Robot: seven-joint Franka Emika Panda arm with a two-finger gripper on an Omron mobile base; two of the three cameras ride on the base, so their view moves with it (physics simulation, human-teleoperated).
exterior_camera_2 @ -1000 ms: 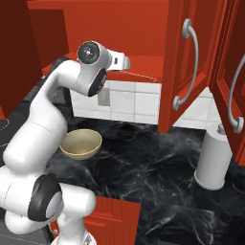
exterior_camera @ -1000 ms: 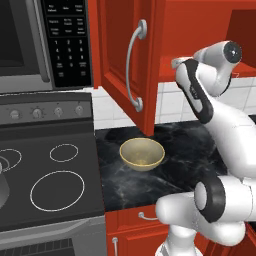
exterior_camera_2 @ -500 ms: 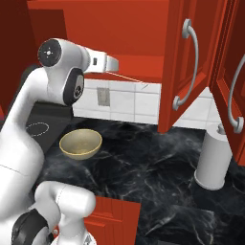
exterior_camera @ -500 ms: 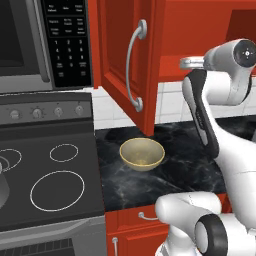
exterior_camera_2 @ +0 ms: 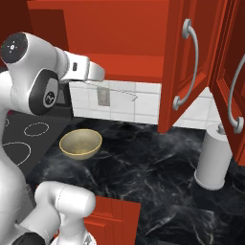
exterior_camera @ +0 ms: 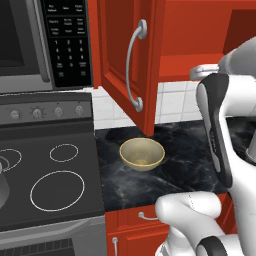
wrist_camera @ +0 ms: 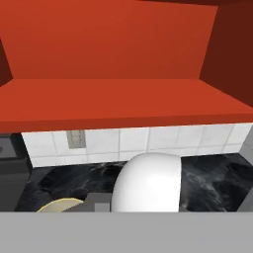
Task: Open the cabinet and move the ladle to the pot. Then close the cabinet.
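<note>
The red wall cabinet [exterior_camera: 118, 48] with two panelled doors stood open, both doors [exterior_camera_2: 173, 56] swung out over the counter with their long curved silver handles facing the room. Seen from the hand, its red shelf floor [wrist_camera: 123, 99] stretched across above the white tile wall.

The black glass stove [exterior_camera: 50, 175] with white ring burners sat to the left under a dark microwave [exterior_camera: 30, 40]. Beside it ran the black marbled counter [exterior_camera_2: 143, 162], with red base cabinets below.

The wide silver-grey metal pot [exterior_camera: 2, 187] was on the stove, just a dark sliver of it at the left edge of the left base view, well apart from the cabinet.

A pale grey upright cylinder [exterior_camera_2: 214, 158] stood on the counter under the right-hand door. The shallow yellowish bowl [exterior_camera: 142, 153] sat on the counter near the stove, below the left door [exterior_camera_2: 80, 142].

The white arm's hand was raised in front of the cabinet opening, level with the shelf edge. The two-finger gripper [exterior_camera_2: 99, 73] was closed on the slim silver ladle [exterior_camera_2: 125, 94], whose thin handle stuck out sideways from under the hand and ended in a small hook in front of the tiles, above the counter and clear of it. The fingertips themselves were hidden, so the exact hold could not be made out
</note>
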